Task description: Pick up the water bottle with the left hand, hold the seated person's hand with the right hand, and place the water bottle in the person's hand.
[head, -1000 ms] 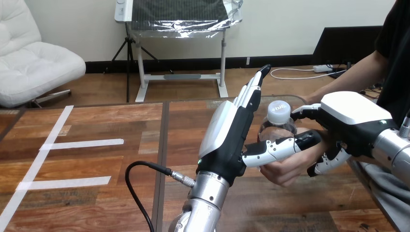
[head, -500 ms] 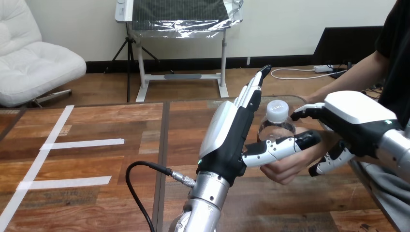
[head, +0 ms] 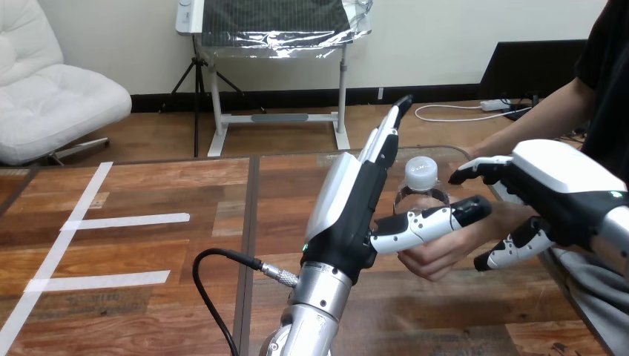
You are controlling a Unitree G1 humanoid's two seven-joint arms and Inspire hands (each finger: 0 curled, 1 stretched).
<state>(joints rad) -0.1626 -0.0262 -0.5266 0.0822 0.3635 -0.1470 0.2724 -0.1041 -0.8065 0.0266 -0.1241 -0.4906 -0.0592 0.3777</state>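
A clear water bottle (head: 420,191) with a white cap stands upright in the person's hand (head: 438,256) right of the table's centre. My left hand (head: 348,215) is beside it on the left. Its fingers (head: 386,137) point forward to the left of the bottle and its thumb (head: 430,220) stretches across the bottle's front, so the hand is open. My right hand (head: 564,185) sits over the person's wrist at the right. Its curled fingers arch above the wrist and its thumb is below it. The wrist itself shows between the hand's fingers and thumb.
The wooden table (head: 148,297) carries white tape lines (head: 119,221) on its left part. A black cable (head: 222,259) loops out from my left forearm. The person's forearm (head: 541,119) comes in from the upper right.
My right hand has slid a little to the right along the person's wrist. The left hand's fingers are still left of the bottle. The bottle stays in the person's hand.
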